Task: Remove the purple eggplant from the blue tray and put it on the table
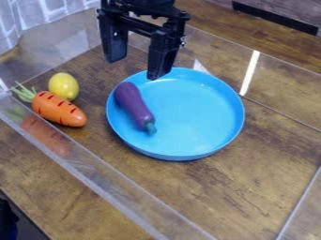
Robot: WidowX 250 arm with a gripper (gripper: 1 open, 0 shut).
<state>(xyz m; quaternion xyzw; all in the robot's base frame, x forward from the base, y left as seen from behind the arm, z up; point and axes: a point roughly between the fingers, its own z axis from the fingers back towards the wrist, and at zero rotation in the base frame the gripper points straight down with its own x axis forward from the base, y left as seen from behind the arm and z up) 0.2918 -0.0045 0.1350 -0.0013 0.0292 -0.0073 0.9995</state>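
The desk (238, 202) spread out under everything, and its bare planks beside the dish looked like a sensible place for the set-down. The blue tray (207, 112) lay flat on it, its raised rim the edge any lift had to rise above. The tool (134, 66) hung over the tray's far side, its fingers well apart with nothing between them. The purple eggplant (130, 103) lay inside the tray, near the rim on the carrot's side, its greenish stem end (150, 127) pointing toward the camera. The step in hand seemed to be lining up for the grasp. That called for centring over the thick purple body, coming down with a finger on each long side, and closing gently across it. A pinch at the narrow stem might have let it swivel, and the glossy skin could have slipped. A straight lift over the rim and a low release would probably have kept it from rolling.

Of the rest, the clear panel (107, 178) was the largest, slanting across the near side and best avoided. The orange carrot (59, 110) lay outside the tray, and the smaller yellow lemon (63, 87) sat just beside it; both crowded that side for placing.
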